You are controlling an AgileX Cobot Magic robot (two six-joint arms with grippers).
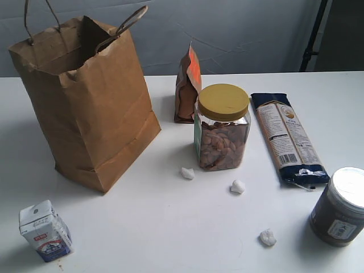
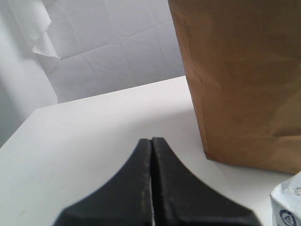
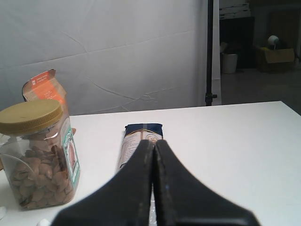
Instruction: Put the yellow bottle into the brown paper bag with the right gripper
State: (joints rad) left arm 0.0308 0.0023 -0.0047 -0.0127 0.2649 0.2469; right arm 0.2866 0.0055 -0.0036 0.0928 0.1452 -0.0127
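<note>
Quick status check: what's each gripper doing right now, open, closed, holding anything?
Left gripper: closed, fingers pressed together, holding nothing.
Right gripper: closed, fingers pressed together, holding nothing.

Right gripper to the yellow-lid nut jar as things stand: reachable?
Probably yes. The right gripper is shut and empty, and the nut jar stands close ahead of it with nothing between them; the jaws would need to open first.
</note>
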